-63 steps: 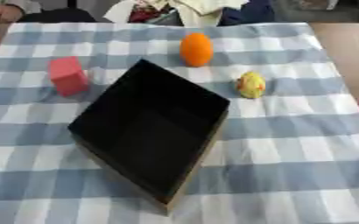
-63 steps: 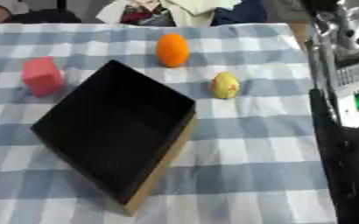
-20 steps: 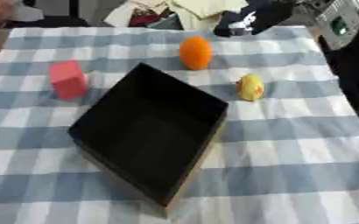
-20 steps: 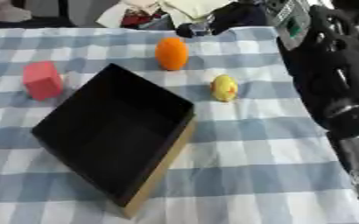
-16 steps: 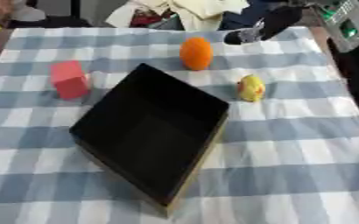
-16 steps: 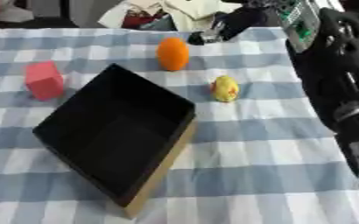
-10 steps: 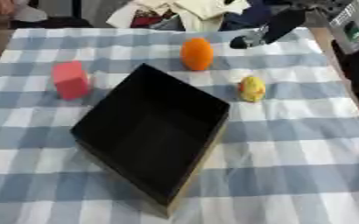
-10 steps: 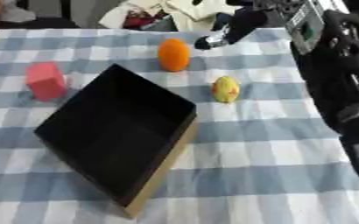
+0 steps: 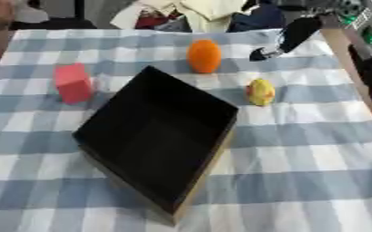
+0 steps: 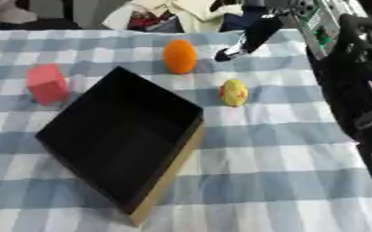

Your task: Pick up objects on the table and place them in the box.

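The right hand (image 9: 292, 35) is hanging over the far side of the table at about one o'clock from the box, its fingers pointing down and toward the orange; they are showing as two separate dark shapes, spread wide open. They are holding nothing and are hanging well above the table to the right of the orange (image 9: 204, 55), apart from it.

Judging by how things lie, the task is only beginning. The black box (image 9: 154, 136) is standing open and tilted diamond-wise on the checked tablecloth (image 9: 300, 172), and nothing is showing inside it. All three objects are waiting outside: the orange at twelve o'clock from the box, the small yellow fruit-like object (image 9: 260, 92) at two o'clock, the red block (image 9: 72, 83) at ten o'clock.

The box's dark interior is hiding its floor, so a small item there could be going unseen. The right arm (image 10: 356, 86) is running off the right edge. The left hand is not showing in either view. The yellow object's exact kind is hard to make out.
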### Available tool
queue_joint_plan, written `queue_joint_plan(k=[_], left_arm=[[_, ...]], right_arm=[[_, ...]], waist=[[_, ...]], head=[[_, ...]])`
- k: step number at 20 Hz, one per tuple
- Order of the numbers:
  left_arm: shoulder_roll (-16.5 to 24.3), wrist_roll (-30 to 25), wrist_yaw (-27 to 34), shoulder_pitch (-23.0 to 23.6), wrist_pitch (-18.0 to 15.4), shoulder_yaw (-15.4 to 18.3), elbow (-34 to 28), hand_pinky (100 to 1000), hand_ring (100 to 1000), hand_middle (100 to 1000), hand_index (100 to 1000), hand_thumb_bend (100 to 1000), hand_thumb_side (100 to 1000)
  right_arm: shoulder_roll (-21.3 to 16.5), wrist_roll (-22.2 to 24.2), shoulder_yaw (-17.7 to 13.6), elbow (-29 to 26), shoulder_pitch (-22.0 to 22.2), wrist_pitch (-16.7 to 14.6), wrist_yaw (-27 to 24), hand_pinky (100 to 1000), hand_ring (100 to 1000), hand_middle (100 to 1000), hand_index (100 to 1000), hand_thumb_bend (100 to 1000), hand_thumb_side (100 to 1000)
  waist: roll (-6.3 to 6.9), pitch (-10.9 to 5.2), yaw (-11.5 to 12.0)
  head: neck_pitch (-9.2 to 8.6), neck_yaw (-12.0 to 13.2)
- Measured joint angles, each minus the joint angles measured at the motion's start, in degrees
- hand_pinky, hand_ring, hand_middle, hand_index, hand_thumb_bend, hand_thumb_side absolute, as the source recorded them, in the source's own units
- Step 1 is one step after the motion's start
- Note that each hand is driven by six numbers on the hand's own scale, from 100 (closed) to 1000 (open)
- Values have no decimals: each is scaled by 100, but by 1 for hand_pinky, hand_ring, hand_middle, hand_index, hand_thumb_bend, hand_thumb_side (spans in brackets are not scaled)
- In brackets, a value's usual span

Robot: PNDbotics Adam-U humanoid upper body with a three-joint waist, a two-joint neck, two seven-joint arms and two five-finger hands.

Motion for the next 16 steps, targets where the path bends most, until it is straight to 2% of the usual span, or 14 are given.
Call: queue_joint_plan(k=[7, 16], left_arm=[[16, -6, -9, 27, 6, 0, 0, 534, 722, 662, 831, 174, 888], [17, -23, -25, 38, 24, 0, 0, 532, 723, 662, 830, 174, 890]], right_arm=[[-51, 42, 107, 302, 140, 42, 4, 932, 928, 902, 954, 508, 491], [-140, 116, 181, 522, 383, 116, -164, 933, 922, 880, 953, 437, 560]], waist=[[-18, 0, -10], [-23, -3, -39]], head=[[0, 14], [0, 44]])
